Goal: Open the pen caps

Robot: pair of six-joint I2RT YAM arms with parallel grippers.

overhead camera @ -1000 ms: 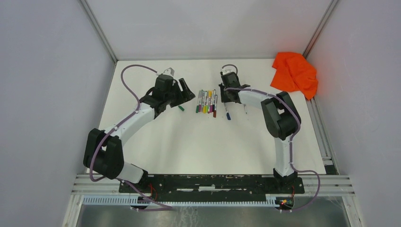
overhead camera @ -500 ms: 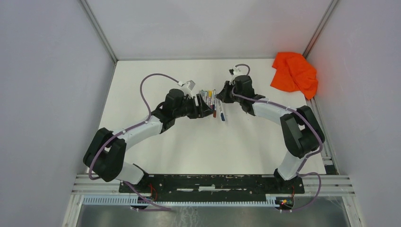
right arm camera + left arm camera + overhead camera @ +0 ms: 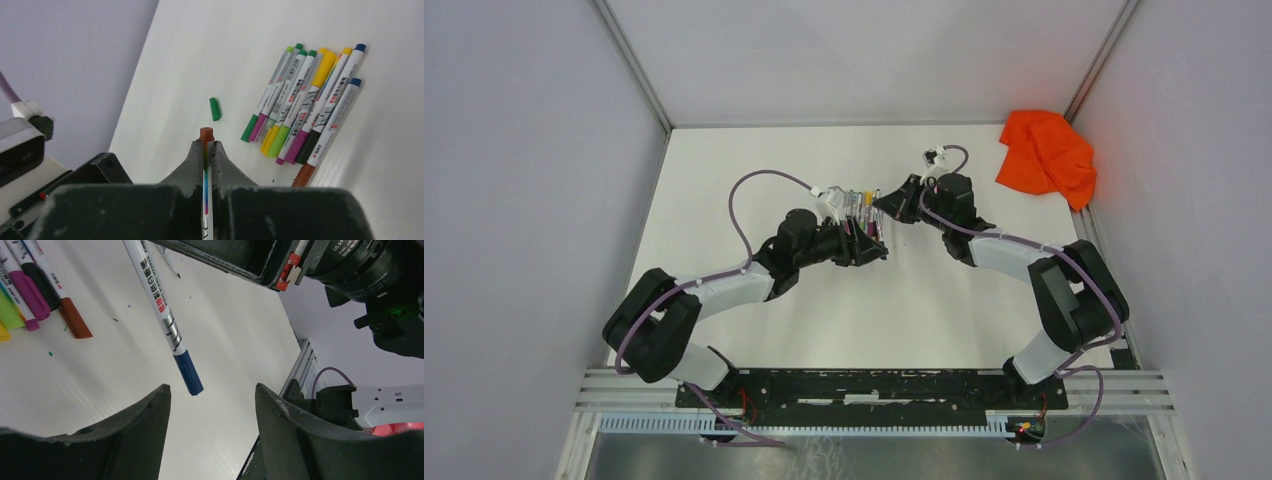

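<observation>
My right gripper (image 3: 887, 204) is shut on a grey-white pen (image 3: 158, 296) and holds it slanted above the table. The pen's blue cap (image 3: 189, 372) hangs just above and between the fingers of my left gripper (image 3: 212, 388), which is open and empty. In the right wrist view the right gripper (image 3: 206, 146) pinches the barrel, and a brown end (image 3: 206, 134) sticks out past the fingertips. Several capped pens (image 3: 306, 102) lie side by side on the table. My left gripper (image 3: 876, 250) sits just in front of them.
A loose green cap (image 3: 214, 108) lies on the table left of the pen row. An orange cloth (image 3: 1046, 152) is bunched in the far right corner. A thin pen (image 3: 170, 262) lies on the table under the right arm.
The right gripper has lifted the blue-capped pen off the table and swung left. The left gripper has moved right, from beside the pen row to under the held pen.
</observation>
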